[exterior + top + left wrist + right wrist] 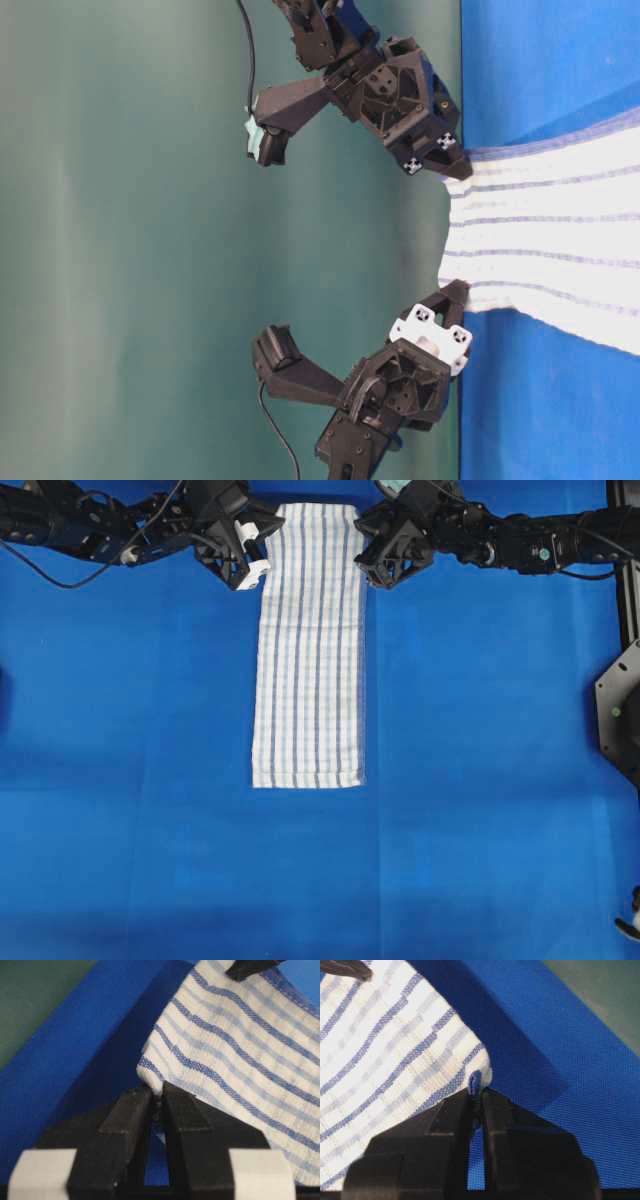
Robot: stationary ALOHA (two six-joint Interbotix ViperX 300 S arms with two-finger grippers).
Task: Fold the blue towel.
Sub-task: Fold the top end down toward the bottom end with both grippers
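The blue towel (309, 650) is a long, narrow white strip with thin blue stripes, lying lengthwise down the middle of the blue table cover. Its far end is lifted off the cover at both corners. My left gripper (262, 562) is shut on the far left corner; the left wrist view shows the cloth (235, 1045) pinched between the black fingertips (157, 1097). My right gripper (364, 558) is shut on the far right corner, where the hem (475, 1081) bunches between the fingertips (477, 1094). The table-level view shows the towel's end (540, 240) stretched between both grippers.
The blue table cover (130, 780) spreads on all sides of the towel. A black stand (622, 705) sits at the right edge. Both arms (80, 525) reach in from the far corners. A grey-green wall (120, 240) lies behind the table.
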